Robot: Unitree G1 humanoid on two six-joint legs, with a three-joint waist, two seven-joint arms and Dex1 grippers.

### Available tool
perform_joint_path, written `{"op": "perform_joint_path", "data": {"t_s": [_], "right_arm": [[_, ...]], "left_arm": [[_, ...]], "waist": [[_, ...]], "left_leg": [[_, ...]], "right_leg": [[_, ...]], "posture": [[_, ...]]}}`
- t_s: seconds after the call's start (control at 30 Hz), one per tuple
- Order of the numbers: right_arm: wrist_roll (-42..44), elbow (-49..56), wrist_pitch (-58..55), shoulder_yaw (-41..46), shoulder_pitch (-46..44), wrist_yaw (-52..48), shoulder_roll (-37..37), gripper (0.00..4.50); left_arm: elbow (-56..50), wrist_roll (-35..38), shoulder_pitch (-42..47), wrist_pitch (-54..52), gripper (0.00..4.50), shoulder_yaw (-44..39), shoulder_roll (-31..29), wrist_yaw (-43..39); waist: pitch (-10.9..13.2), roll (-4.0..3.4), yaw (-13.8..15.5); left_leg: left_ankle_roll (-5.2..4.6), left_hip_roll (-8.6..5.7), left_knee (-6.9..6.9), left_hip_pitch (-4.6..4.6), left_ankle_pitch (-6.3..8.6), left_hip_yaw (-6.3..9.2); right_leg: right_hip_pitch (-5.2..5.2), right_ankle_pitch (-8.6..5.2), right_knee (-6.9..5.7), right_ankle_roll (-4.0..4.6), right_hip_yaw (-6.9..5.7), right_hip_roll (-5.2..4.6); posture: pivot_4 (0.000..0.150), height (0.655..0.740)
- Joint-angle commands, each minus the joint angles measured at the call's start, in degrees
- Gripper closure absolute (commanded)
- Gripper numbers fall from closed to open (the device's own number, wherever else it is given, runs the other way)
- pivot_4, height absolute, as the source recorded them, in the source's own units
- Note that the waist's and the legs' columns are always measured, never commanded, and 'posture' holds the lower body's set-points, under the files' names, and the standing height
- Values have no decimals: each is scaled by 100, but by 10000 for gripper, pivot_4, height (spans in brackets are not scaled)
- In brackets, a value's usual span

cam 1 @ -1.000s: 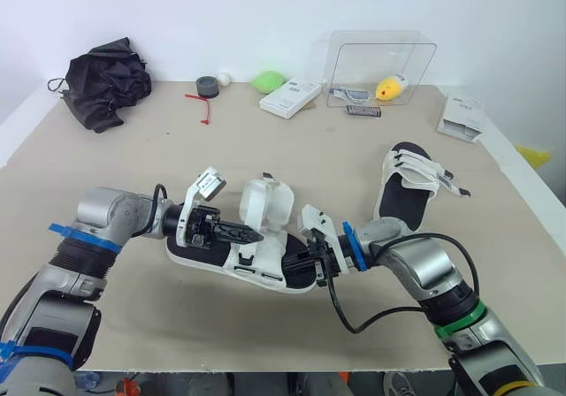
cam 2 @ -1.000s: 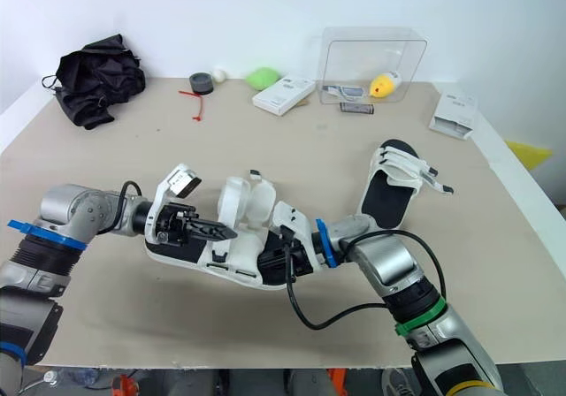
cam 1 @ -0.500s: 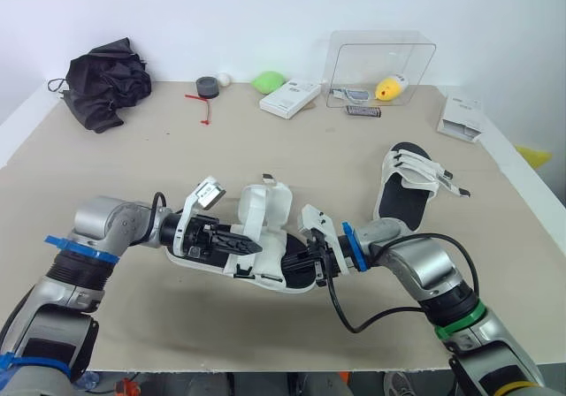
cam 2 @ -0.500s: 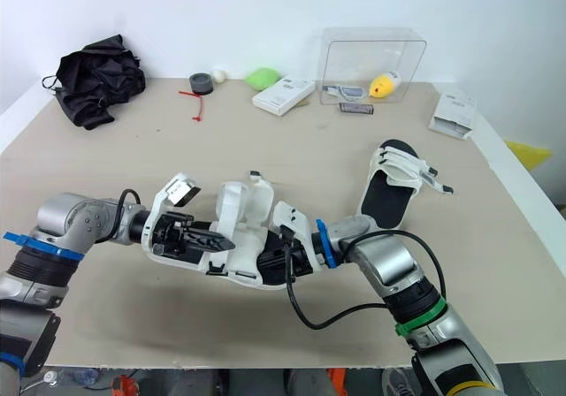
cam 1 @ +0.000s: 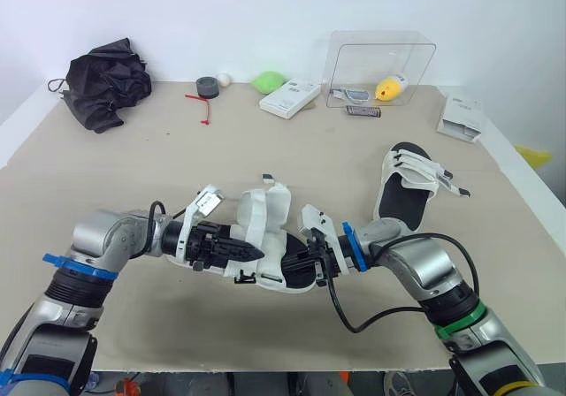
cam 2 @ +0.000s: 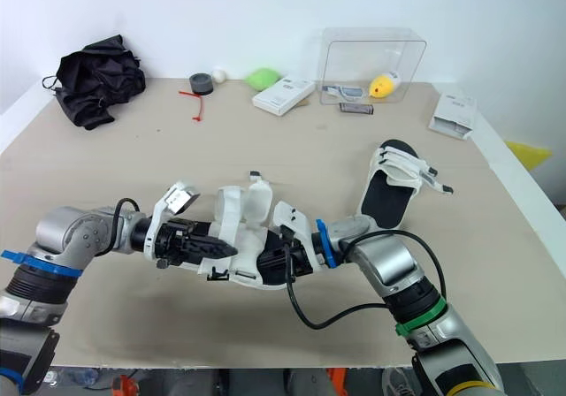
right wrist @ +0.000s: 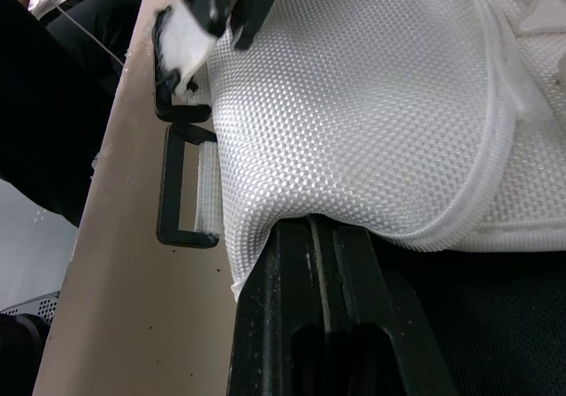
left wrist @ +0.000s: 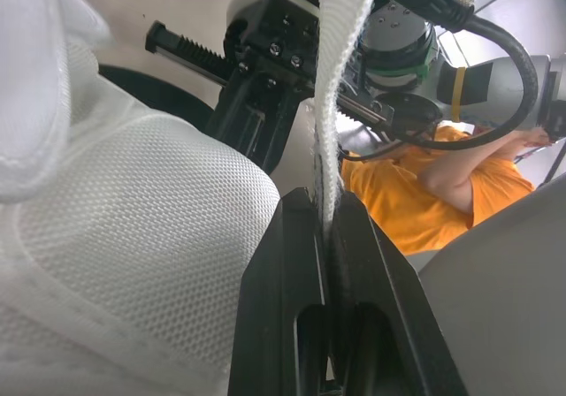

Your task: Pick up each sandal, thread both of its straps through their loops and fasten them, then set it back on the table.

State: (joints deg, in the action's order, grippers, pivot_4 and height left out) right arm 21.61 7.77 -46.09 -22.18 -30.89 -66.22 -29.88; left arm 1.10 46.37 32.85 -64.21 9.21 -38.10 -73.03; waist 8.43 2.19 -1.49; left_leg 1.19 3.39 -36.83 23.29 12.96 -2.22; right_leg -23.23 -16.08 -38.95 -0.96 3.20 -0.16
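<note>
Sandal (cam 1: pixel 276 272) in both jaws — upright strap (cam 1: pixel 265 215) between, second sandal (cam 1: pixel 409 182) nearby, perhaps fastened.

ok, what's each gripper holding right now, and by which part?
Both are on the near sandal. The left gripper pinches a white strap by its edge. The right gripper clamps the rim of the white mesh upper.

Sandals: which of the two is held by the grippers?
The near sandal, in the middle: the left gripper pinches its strap, the right gripper clamps its edge. The other sandal lies untouched.
</note>
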Motion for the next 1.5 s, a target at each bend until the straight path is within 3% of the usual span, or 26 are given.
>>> {"op": "perform_joint_path", "data": {"t_s": [0.03,0.33,0.67,0.87,1.07,1.4,1.43,1.47,1.5], "right_arm": [[-12,-58,-152,-301,143,-56,-22,45000],[6,-26,-164,-297,163,-52,-40,45000],[27,-41,-177,-293,122,-71,-38,45000],[36,-2,-188,-291,161,-70,-74,45000],[41,-20,-188,-326,149,-44,-27,45000],[55,-60,-152,-349,111,-75,-26,45000],[52,-67,-146,-355,106,-81,-27,45000],[49,-75,-140,-360,100,-88,-28,45000],[46,-78,-134,-367,94,-98,-32,45000]], "left_arm": [[-71,23,-25,69,44700,-109,-53,-89],[-146,-6,-174,484,44700,-236,29,-158],[-253,-870,-613,1840,44700,174,-7,-437],[-412,-863,-675,1974,44700,155,-80,-629],[-1043,-461,-757,1355,44700,123,-362,-724],[-1063,-1098,-1154,2159,44700,133,-413,-329],[-1071,-1034,-1154,2131,38750,112,-399,-338],[-1082,-976,-1150,2116,37240,111,-395,-381],[-1114,-945,-1144,2131,32771,83,-379,-369]], "waist": [[0,0,0],[0,0,0],[0,0,2],[0,0,2],[0,0,-7],[0,0,-3],[0,0,-2],[0,0,0],[0,-1,1]], "left_leg": [[0,0,0,0,0,0],[0,1,0,1,0,0],[0,2,0,0,0,-3],[-1,2,0,0,0,-4],[-3,4,0,1,2,-2],[-3,5,0,-5,2,-3],[-3,5,0,-5,2,-3],[-3,5,0,-6,2,-4],[-3,5,0,-5,2,-4]], "right_leg": [[0,0,0,0,0,0],[0,0,0,0,-1,0],[1,1,-1,3,-4,0],[1,0,-1,2,-3,0],[-1,-2,-1,-1,1,1],[3,-1,-2,3,-1,1],[3,-1,-3,4,-2,1],[3,0,-3,5,-4,1],[4,0,-4,5,-5,1]], "posture": [[1500,7400],[1500,7400],[1500,7400],[1500,7400],[1500,7400],[1500,7400],[1500,7400],[1500,7400],[1500,7400]]}}
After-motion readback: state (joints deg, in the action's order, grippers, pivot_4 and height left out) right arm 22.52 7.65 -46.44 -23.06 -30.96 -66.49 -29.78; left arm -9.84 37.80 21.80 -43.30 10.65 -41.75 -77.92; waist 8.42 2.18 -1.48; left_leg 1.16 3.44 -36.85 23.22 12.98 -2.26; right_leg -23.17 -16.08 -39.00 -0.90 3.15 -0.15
